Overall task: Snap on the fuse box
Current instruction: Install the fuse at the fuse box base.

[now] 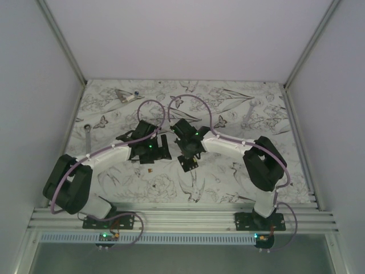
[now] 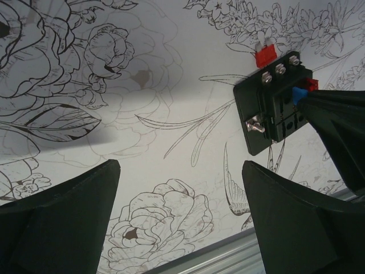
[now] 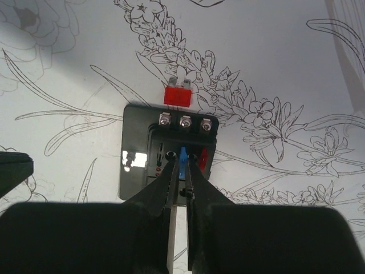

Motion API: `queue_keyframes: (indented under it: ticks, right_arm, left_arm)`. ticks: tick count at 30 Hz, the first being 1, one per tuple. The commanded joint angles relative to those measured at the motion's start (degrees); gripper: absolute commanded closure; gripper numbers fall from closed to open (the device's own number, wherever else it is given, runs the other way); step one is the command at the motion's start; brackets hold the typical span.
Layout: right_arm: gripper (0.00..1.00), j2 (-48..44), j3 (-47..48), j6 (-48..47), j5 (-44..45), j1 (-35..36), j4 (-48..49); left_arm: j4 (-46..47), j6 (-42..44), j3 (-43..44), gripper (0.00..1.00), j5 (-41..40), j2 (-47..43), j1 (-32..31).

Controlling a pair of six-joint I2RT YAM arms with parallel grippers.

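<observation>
White walls close in on a desk covered with a black-and-white flower print, and you will find the fuse box lying flat on it, with both arm bases on its near side. Your right end effector sits directly over the fuse box. Its two fingertips are drawn nearly together, pinching a small blue fuse that stands in the box's top face, just on the near side of three silver screw heads. A red piece shows in the box's top face just to the right of the blue fuse. A loose red fuse lies on the desk at the far edge of the fuse box, touching it or just beside it; you cannot tell which. Your left end effector hangs to the left of the fuse box and apart from it, with its fingers spread wide and nothing between them. A wrench lies well to the left of the fuse box, beyond your left end effector.
</observation>
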Motion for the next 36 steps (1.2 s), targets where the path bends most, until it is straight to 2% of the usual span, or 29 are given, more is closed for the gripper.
queue_keyframes:
  ticks: [1, 4, 18, 31, 36]
  right_arm:
    - [0.93, 1.35, 2.39, 0.41, -1.08, -0.43, -0.51]
    - [1.0, 2.3, 3.4, 0.03, -1.1, -0.43, -1.83]
    - [1.0, 9.22, 8.21, -1.69, 0.02, -0.34, -10.4]
    - [1.0, 14.33, 9.5, -1.64, 1.25, -0.34, -10.03]
    - [1.0, 12.11, 9.36, -1.68, 0.72, -0.26, -8.51]
  left_arm:
    - [0.9, -1.02, 0.53, 0.08, 1.32, 0.75, 0.41]
    - [1.05, -1.02, 0.27, 0.08, 1.36, 0.55, 0.42]
    - [1.16, -0.87, -0.44, 0.08, 0.66, -0.4, 0.59]
    - [1.16, -0.88, -1.49, 0.08, 0.39, -1.88, 0.85]
    - [1.17, -0.93, -2.21, 0.08, 0.11, -3.21, 0.93]
